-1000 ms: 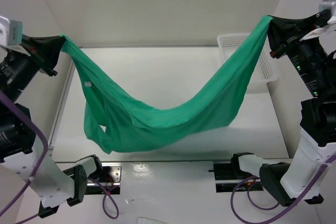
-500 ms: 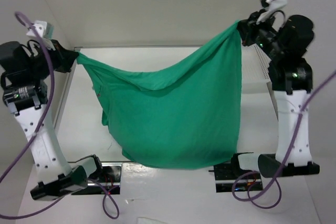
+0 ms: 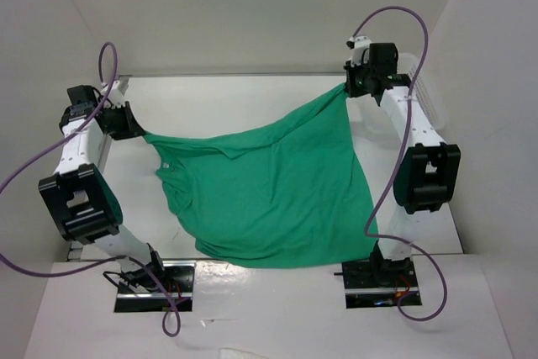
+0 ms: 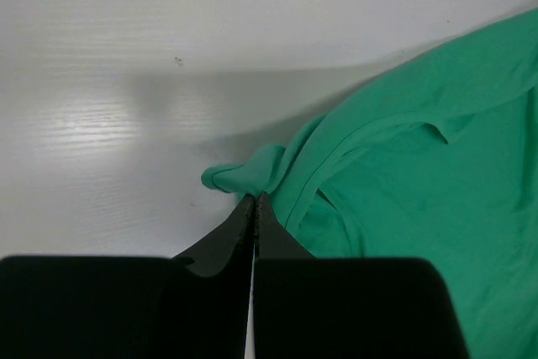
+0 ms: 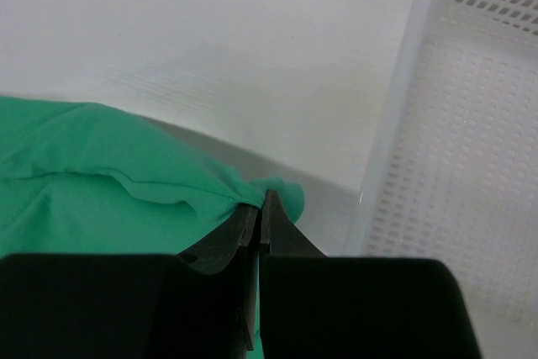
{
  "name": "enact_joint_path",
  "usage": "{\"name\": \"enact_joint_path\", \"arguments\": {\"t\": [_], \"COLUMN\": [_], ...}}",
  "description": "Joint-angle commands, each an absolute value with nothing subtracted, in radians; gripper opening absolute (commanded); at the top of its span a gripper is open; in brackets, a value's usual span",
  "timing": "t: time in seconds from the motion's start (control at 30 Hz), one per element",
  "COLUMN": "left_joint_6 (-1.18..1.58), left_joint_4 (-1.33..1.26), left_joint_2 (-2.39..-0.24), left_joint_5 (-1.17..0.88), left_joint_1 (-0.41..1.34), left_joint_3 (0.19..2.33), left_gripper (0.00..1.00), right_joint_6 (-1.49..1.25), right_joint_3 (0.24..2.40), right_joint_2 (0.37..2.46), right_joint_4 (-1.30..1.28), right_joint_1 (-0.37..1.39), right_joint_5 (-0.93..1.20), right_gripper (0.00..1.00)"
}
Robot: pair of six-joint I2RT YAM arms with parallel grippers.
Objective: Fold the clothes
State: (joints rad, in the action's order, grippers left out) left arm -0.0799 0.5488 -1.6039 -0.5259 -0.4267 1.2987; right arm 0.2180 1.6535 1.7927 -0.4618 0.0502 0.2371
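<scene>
The clothes are one emerald-green T-shirt (image 3: 277, 195), stretched between both arms and lying low over the table, its lower hem near the front edge. My left gripper (image 3: 134, 128) is shut on the shirt's left corner at the table's left side; the left wrist view shows a green fold (image 4: 252, 176) pinched at the closed tips (image 4: 254, 201). My right gripper (image 3: 349, 88) is shut on the shirt's upper right corner near the back; in the right wrist view green cloth (image 5: 126, 182) bunches at its closed tips (image 5: 262, 201).
A white mesh basket (image 5: 471, 166) stands right beside the right gripper, at the back right of the table (image 3: 227, 102). White walls enclose the table on three sides. Purple cables loop above both arms.
Both arms have swung down and inward, lowering the shirt from a high sagging hang onto the table. The shirt now spreads toward the front edge. Both grips held throughout.
</scene>
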Motion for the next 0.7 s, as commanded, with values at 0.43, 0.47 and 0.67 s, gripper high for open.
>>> {"name": "enact_joint_path", "arguments": {"t": [0.43, 0.47, 0.67], "left_joint_6": [-0.065, -0.064, -0.031], "left_joint_4": [0.488, 0.488, 0.515], "left_joint_2": [-2.002, -2.025, -2.132], "left_joint_5": [-0.453, -0.453, -0.408], "left_joint_1": [-0.279, -0.269, -0.229], "left_joint_3": [1.81, 1.83, 2.014], "left_gripper": [0.0, 0.0, 0.0], "right_joint_6": [0.278, 0.278, 0.278], "right_joint_3": [2.103, 2.126, 2.345], "right_joint_2": [2.201, 2.219, 2.374], "right_joint_4": [-0.463, -0.463, -0.543], "right_joint_1": [0.115, 0.115, 0.106], "right_joint_5": [0.075, 0.075, 0.026], "right_gripper": [0.0, 0.0, 0.0]}}
